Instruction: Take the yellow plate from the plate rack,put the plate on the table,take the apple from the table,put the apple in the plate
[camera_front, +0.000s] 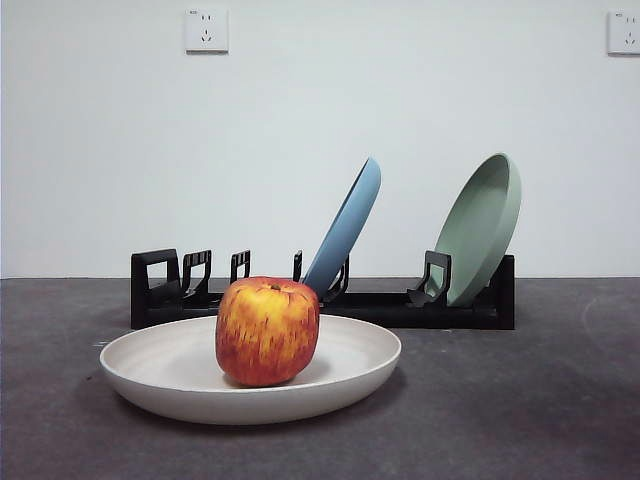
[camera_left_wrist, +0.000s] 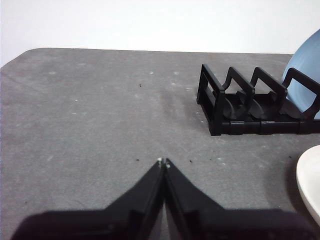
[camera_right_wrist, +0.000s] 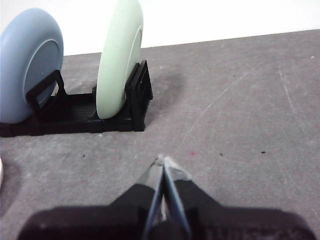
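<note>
Looks complete: round red-yellow apple (camera_front: 267, 331) resting in large matte cream plate (camera_front: 180, 375) on dark grey table (camera_front: 520, 400), before black slotted rack (camera_front: 400, 308); left gripper (camera_left_wrist: 163, 161) and right gripper (camera_right_wrist: 161, 160) both closed, empty, apart from everything.

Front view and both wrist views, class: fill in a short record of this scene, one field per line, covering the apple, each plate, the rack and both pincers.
apple: sits in the yellow plate, upright, stem end up
yellow plate: flat on the table, in front of the plate rack
plate rack: holds two plates, several slots vacant
blue plate: leaning in the rack
sage-green plate: leaning at the rack's end
left pincer: shut, holding nothing, over bare table
right pincer: shut, holding nothing, away from the rack
</note>
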